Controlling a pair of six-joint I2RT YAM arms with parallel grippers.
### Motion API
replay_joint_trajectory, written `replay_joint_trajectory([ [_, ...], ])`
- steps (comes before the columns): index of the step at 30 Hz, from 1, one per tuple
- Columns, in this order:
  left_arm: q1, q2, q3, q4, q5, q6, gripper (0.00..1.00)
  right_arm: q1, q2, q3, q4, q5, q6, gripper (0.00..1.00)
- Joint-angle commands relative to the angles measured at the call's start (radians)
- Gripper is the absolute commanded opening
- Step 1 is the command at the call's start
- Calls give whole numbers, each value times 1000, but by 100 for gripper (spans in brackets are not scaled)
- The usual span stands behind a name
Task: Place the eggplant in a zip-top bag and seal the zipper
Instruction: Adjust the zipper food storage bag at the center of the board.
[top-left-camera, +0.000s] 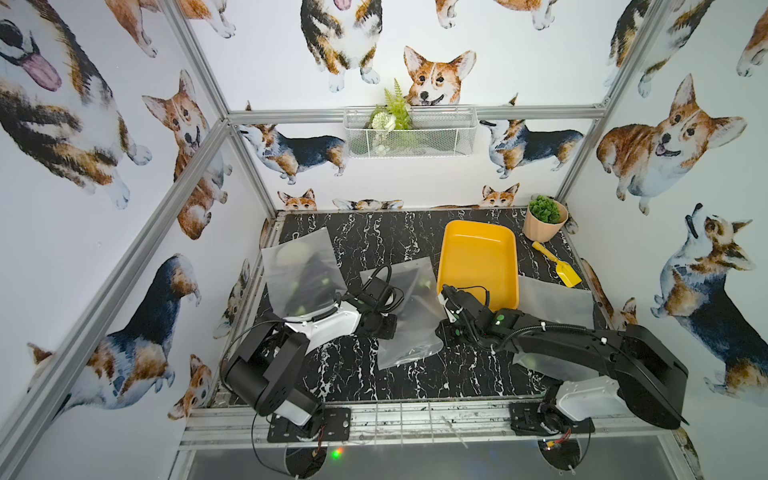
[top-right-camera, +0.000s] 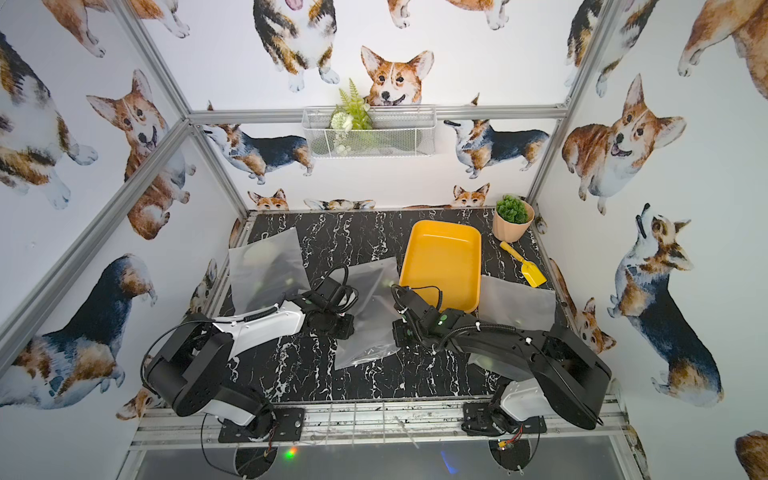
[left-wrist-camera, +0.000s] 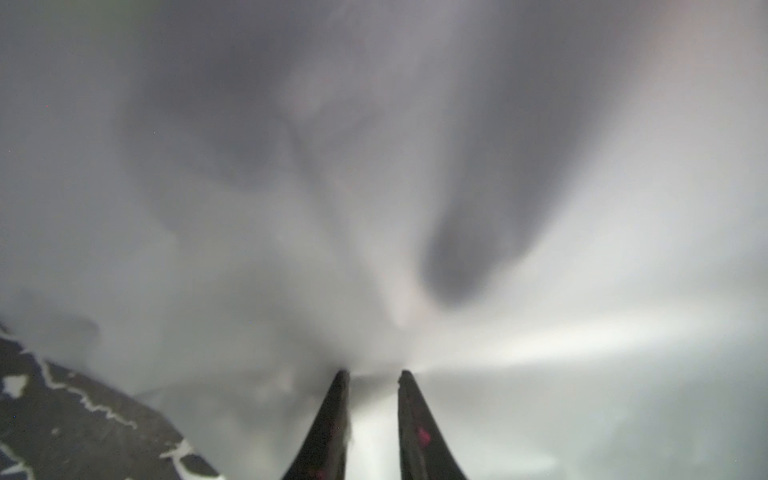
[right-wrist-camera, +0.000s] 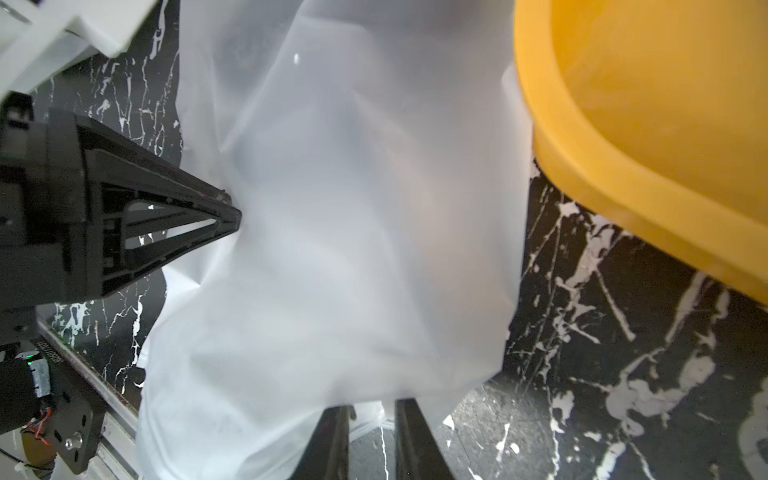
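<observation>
Right wrist view: a frosted translucent zip-top bag (right-wrist-camera: 353, 249) sags over the middle of the black marbled counter (right-wrist-camera: 623, 374). The left tool (right-wrist-camera: 237, 216) is clenched on one edge. The right tool (right-wrist-camera: 370, 405) straddles the opposite edge, grip unclear. The dark eggplant (top-left-camera: 409, 277) seems to be the blur inside the bag's far end. The film looks limp, slick and end-heavy, so the stiffer zipper band is the best hold.

I can read no text, brand or number in any view. Tiny print on a dark edge strip (right-wrist-camera: 52, 352) is too blurred for me.
</observation>
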Motion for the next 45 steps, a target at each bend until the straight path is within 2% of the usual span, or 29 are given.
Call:
replay_joint_trajectory([
  [1, 0, -2, -4, -16, 4, -12, 24, 3, 11, -1, 20, 34, -21, 27],
  [4, 0, -2, -4, -14, 8, -12, 24, 7, 24, -2, 34, 53, -46, 32],
  [8, 0, 8, -4, -9, 21, -14, 24, 13, 30, -44, 125, 75, -64, 32],
  [13, 4, 5, -3, -15, 25, -18, 24, 15, 46, -63, 186, 63, -62, 23],
  [16, 5, 1, -4, -18, 26, -18, 24, 17, 54, -77, 218, 68, -59, 20],
  [22, 7, 1, -5, -19, 21, -26, 24, 18, 53, -97, 251, 59, -52, 0],
  [26, 24, -2, -7, -24, -3, -36, 24, 24, -45, -122, 210, 52, 9, 0],
  [34, 47, -9, -1, -17, -63, -67, 24, 37, -364, -226, 113, 163, 132, 0],
  [41, 54, -10, 7, -24, -108, -85, 24, 40, -474, -225, 5, 200, 177, 0],
  [45, 54, -71, 65, -25, -129, -86, 24, 39, -435, -151, -66, 220, 203, 0],
])
